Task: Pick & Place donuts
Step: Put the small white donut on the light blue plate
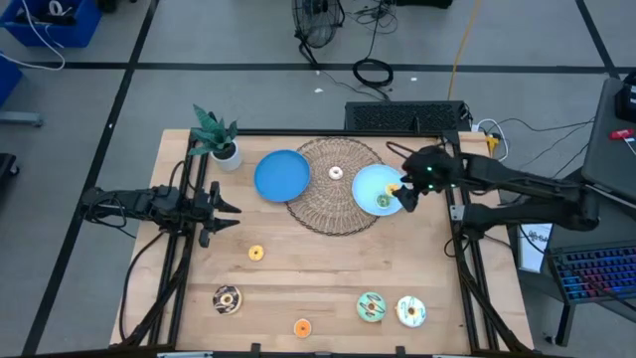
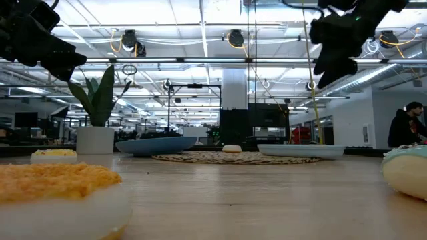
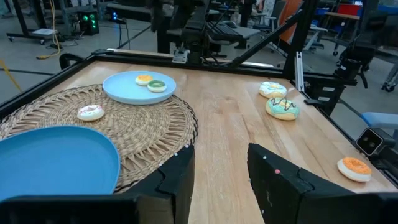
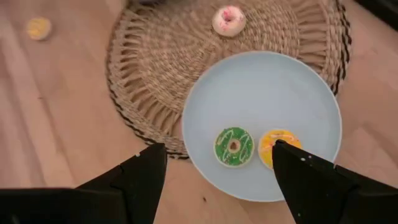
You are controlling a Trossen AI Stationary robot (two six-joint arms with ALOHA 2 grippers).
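Observation:
A small green donut (image 4: 233,147) and a small yellow donut (image 4: 277,144) lie flat on a light blue plate (image 4: 261,87). My right gripper (image 4: 219,148) hangs open above that plate's near edge (image 1: 407,194), touching nothing. A tiny pink-white donut (image 1: 336,172) lies on the wicker mat (image 1: 328,209). On the bare wood near the front lie a yellow donut (image 1: 255,254), a chocolate one (image 1: 227,299), an orange one (image 1: 302,327), a green-frosted one (image 1: 371,306) and a white-frosted one (image 1: 410,311). My left gripper (image 1: 227,209) waits open at the table's left side.
A darker blue plate (image 1: 282,175) sits on the mat's left part. A potted plant (image 1: 217,139) stands at the far left corner. Bare wood lies between the mat and the front row of donuts. A person (image 2: 407,127) shows in the room behind.

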